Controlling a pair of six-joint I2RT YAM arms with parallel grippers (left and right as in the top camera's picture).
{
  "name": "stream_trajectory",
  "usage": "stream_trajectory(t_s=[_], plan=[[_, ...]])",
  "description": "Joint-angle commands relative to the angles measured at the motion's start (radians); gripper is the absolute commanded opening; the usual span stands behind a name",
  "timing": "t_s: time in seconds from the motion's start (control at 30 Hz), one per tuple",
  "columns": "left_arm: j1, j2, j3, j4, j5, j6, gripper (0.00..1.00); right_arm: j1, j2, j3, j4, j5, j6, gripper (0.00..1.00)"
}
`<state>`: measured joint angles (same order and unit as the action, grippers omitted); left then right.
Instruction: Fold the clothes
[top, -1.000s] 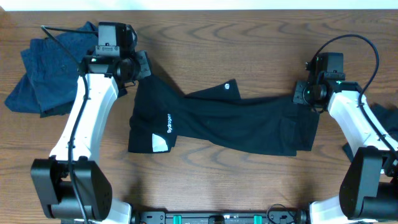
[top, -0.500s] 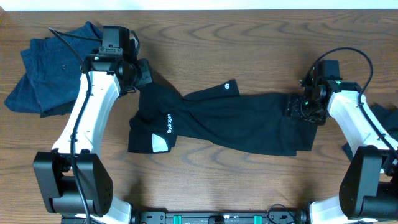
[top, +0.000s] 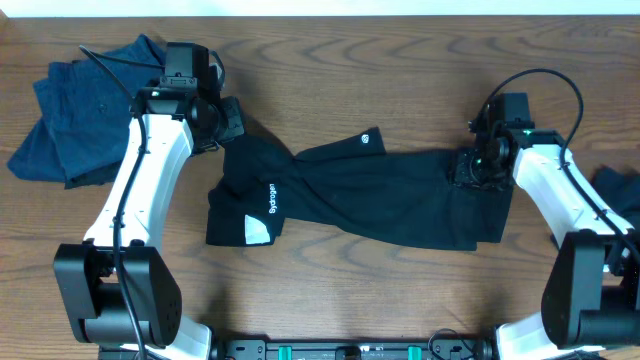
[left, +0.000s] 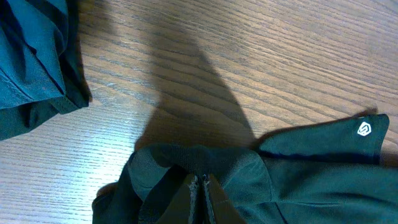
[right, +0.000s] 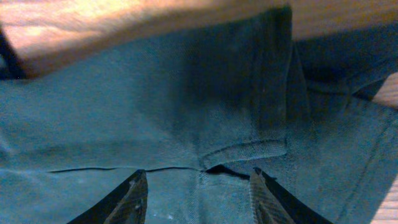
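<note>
The long black garment (top: 370, 200) of the clothes lies stretched across the middle of the table, white label (top: 256, 231) at its lower left and small round logo (top: 367, 139) on a flap at the top. My left gripper (top: 228, 130) is shut on its bunched upper left corner; in the left wrist view the gripper (left: 200, 183) has its pads pressed together on a fold of black garment (left: 298, 180), the logo (left: 364, 129) to the right. My right gripper (top: 468, 168) hovers low over the garment's right end, open. In the right wrist view the gripper (right: 199, 183) straddles a hemmed fold (right: 249, 149).
A heap of dark blue clothes (top: 80, 110) lies at the back left, close behind my left arm, and shows in the left wrist view as blue fabric (left: 31, 62). Another dark piece (top: 620, 190) sits at the right edge. Bare wood (top: 350, 290) runs along the front.
My right gripper has moved left and down onto the garment's right end, which has stayed in place. My left gripper lowered the pinched corner a little, then held still.
</note>
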<state>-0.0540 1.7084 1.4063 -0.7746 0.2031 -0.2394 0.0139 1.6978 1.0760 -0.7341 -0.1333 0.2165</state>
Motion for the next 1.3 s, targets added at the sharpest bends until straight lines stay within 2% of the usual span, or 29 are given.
stream_trajectory(t_s=[0.0, 0.27, 0.33, 0.43, 0.53, 0.63, 0.7, 0.97, 1.27], plan=[[0.002, 0.0, 0.003, -0.002, -0.002, -0.009, 0.06, 0.008, 0.04, -0.024, 0.011, 0.025, 0.027, 0.51], [0.002, 0.0, 0.003, -0.002, -0.002, -0.01, 0.06, 0.013, 0.129, -0.025, 0.049, 0.02, 0.032, 0.47], [0.002, 0.0, 0.003, -0.003, -0.002, -0.009, 0.06, 0.021, 0.139, -0.025, 0.058, 0.02, 0.034, 0.4], [0.002, 0.0, 0.003, -0.003, -0.002, -0.01, 0.06, 0.031, 0.141, -0.025, 0.061, 0.021, 0.034, 0.22], [0.002, 0.0, 0.003, -0.003, -0.002, -0.009, 0.06, 0.032, 0.141, -0.025, 0.06, 0.021, 0.042, 0.19], [0.002, 0.0, 0.003, -0.003, -0.002, -0.01, 0.06, 0.032, 0.139, -0.023, 0.05, 0.021, 0.042, 0.08], [0.002, 0.0, 0.003, -0.003, -0.002, -0.01, 0.06, 0.032, 0.134, -0.019, 0.035, 0.022, 0.042, 0.05], [0.002, 0.0, 0.003, -0.008, -0.002, -0.009, 0.06, 0.027, 0.082, -0.013, -0.011, 0.05, 0.065, 0.25], [0.002, 0.0, 0.003, -0.01, -0.002, -0.009, 0.06, 0.027, -0.008, -0.013, -0.036, 0.076, 0.071, 0.28]])
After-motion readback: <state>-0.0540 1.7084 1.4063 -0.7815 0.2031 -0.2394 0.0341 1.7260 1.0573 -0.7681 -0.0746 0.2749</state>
